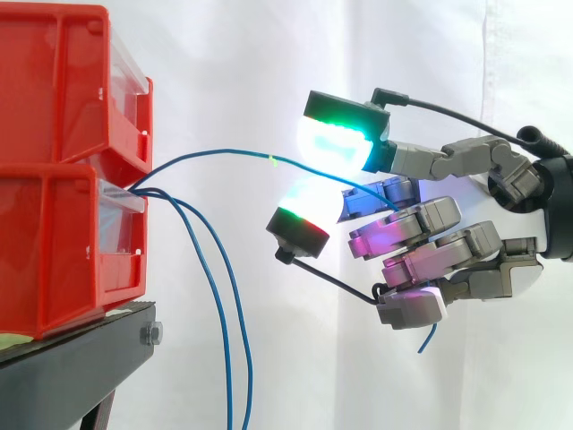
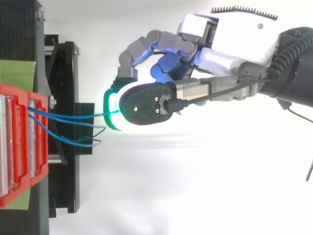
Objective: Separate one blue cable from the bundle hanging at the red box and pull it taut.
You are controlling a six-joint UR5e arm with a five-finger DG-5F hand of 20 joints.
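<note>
Hand [image 1: 430, 224] clamped round one blue cable [image 1: 224, 150], arcing slack from red box [image 1: 54, 251] above two hanging strands [image 1: 224, 340]; to tauten: straight pull away from box, grip kept firm, no jerk

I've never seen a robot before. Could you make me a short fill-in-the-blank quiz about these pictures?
The robot's hand is shut on one thin blue cable, which leads into the gap between two stacked plastic bins coloured ____. ____ other blue cables hang down from that gap. The bins sit on a stand coloured ____.
Missing words: red; two; black.
</note>
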